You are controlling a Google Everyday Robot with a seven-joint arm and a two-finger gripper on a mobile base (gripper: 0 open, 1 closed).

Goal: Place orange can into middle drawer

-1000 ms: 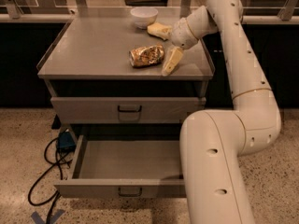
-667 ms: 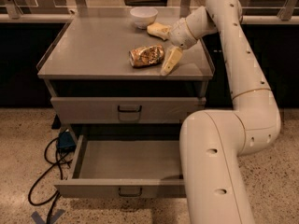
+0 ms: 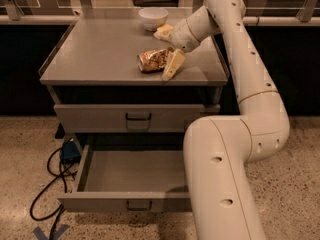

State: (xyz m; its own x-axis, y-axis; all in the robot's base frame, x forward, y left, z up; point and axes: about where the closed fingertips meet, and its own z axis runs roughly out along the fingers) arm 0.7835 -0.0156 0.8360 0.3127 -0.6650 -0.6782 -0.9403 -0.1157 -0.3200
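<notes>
The orange can (image 3: 151, 60) lies on its side on the grey cabinet top (image 3: 95, 54), right of the middle. My gripper (image 3: 169, 68) comes down from the right and its pale tip sits right against the can's right end, partly overlapping it. The middle drawer (image 3: 131, 175) is pulled open below, and its inside shows nothing in it. Its front with the small dark handle (image 3: 138, 204) faces me. My arm's large white links (image 3: 225, 174) cover the drawer's right end.
A white bowl (image 3: 152, 17) and a pale yellow sponge (image 3: 163, 32) sit at the back of the top, near the arm. The upper drawer front (image 3: 137, 117) is shut. A blue device with black cables (image 3: 67, 151) lies on the floor left of the cabinet.
My gripper has shifted a little to the left, closer against the can. The can and the drawer have not moved.
</notes>
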